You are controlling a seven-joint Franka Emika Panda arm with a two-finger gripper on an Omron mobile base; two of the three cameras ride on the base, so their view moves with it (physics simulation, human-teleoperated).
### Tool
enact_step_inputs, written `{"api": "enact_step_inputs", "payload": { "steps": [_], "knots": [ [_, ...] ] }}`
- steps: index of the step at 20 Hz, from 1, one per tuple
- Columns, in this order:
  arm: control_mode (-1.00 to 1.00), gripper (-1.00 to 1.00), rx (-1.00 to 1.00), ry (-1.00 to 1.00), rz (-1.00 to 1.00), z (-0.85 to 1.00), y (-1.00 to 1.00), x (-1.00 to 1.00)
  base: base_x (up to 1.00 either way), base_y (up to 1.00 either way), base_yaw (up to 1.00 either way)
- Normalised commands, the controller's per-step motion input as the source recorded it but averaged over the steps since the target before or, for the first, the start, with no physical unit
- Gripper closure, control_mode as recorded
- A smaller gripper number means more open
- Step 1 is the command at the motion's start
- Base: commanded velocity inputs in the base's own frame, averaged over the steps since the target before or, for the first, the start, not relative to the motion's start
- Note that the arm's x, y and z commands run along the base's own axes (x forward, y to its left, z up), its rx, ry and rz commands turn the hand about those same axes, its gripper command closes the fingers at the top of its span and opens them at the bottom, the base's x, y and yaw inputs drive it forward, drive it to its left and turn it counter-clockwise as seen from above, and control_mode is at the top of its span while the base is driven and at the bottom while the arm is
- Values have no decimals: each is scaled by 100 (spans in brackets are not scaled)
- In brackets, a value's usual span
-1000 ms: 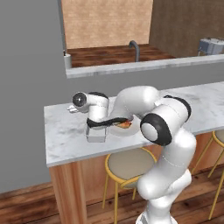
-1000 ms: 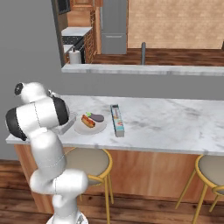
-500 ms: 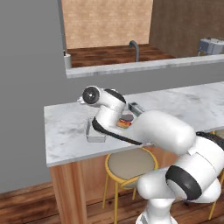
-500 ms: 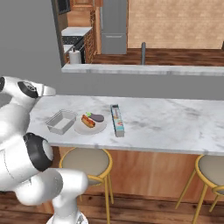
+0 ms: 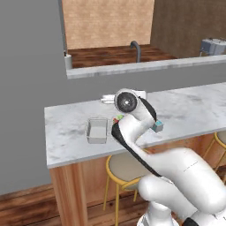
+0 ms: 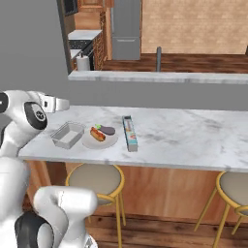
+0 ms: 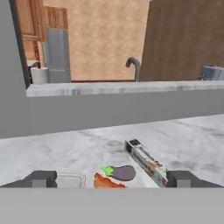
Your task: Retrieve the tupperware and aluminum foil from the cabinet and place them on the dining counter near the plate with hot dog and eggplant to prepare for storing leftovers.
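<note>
On the dining counter (image 6: 193, 140) all the task's things already lie together. The tupperware (image 6: 68, 134) sits upright on the marble just to the left of the plate (image 6: 100, 141), very close to its rim, as the right base view shows. The plate carries the hot dog (image 6: 97, 133) and the eggplant (image 6: 107, 130). On the other side of the plate lies the aluminum foil (image 6: 130, 133), flat on its long side, its teal end toward the front edge of the counter.

The gripper (image 7: 111, 178) is wide open and holds nothing; in the hand view its two dark fingertips (image 7: 40, 178) stand far apart, with the food and the foil box visible between them, lower on the counter. The hand is raised above the counter near the tub, not touching it.

I judge that both things are placed and the step in hand is to take the arm away. To do this well, the hand should go first straight up and back, away from the tub, because the thin-walled tub is light and a small touch can push it against the plate. The elbow of the arm hangs over the front edge of the counter in the left base view, so it should also keep clear of the round stool (image 6: 95, 179) below. The jaws can remain open during the retreat.
</note>
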Motion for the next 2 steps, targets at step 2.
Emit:
{"api": "enact_step_inputs", "payload": {
  "steps": [2],
  "knots": [
    [-100,-100,14,-5,10,0,-100,-70,0,0,0]
  ]
}}
